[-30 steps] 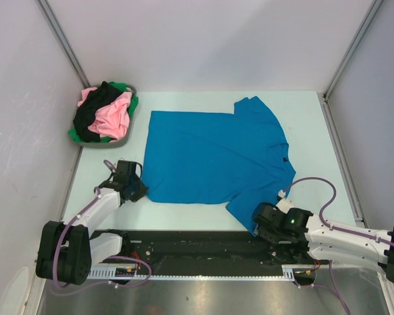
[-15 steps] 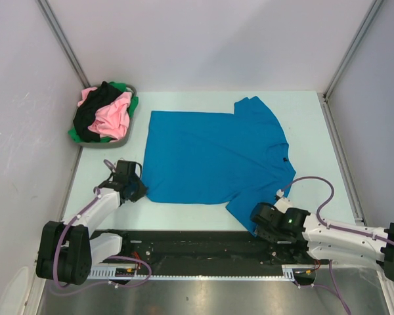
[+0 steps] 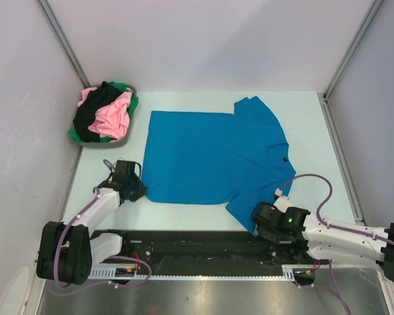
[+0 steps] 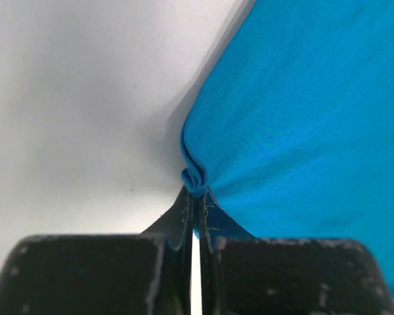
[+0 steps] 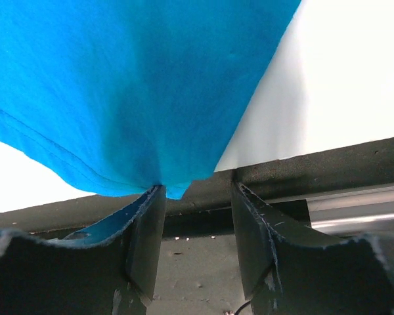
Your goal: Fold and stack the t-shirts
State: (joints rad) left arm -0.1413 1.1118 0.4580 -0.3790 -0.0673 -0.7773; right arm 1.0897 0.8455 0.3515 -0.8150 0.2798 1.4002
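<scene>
Edges first: my left hand is pinched tight on the near-left corner of the blue t-shirt, with a small bunch of hem showing past the fingertips. My right hand stands partly open at the shirt's near-right sleeve tip; cloth touches one finger, nothing is gripped. The shirt lies spread flat on the pale worktop, with bare worktop to its right and beyond it. Beyond the shirt's far-left corner, a grey basket holds pink, black and green shirts. Plain walls close three sides.
</scene>
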